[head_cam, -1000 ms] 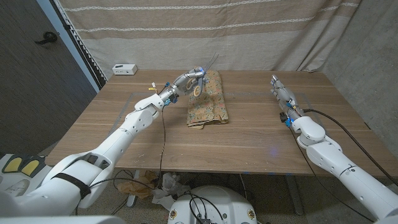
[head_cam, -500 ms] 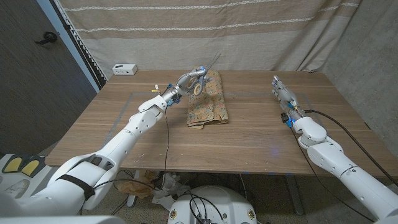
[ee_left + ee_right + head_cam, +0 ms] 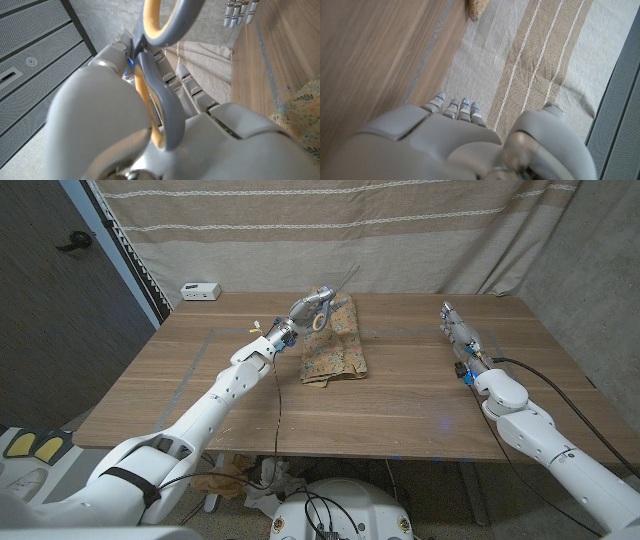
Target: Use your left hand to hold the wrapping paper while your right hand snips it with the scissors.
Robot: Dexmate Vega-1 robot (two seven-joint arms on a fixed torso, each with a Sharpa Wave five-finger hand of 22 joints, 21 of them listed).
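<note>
Over the last second our left hand [image 3: 306, 308] has crept farther across the bench [image 3: 400, 410] and now sits over the far end of the paper [image 3: 333, 345], a little past where it was. It holds the scissors [image 3: 322, 302]: the left wrist view shows the grey and yellow handles pinched between its thumb and fingers, and the head view shows the blades pointing up and away from the paper toward the curtain [image 3: 400, 230]. The paper, a folded patterned piece, has not shifted; it lies flat on the bench, its near end well clear of the hand.

Our right hand [image 3: 455, 328] has nudged slightly to the right, and it stays well to the right of the paper, holding nothing, fingers stretched out straight and close together, as the right wrist view [image 3: 455, 107] confirms.

We judge this puts the task at odds with its wording: the scissors are in the hand meant to hold the paper, and the cutting hand is idle and far off. No cut has begun. Either the scissors must pass across to the right hand, or the roles are swapped. The white box [image 3: 200, 290], left of the paper at the bench's far edge, is unmoved.
</note>
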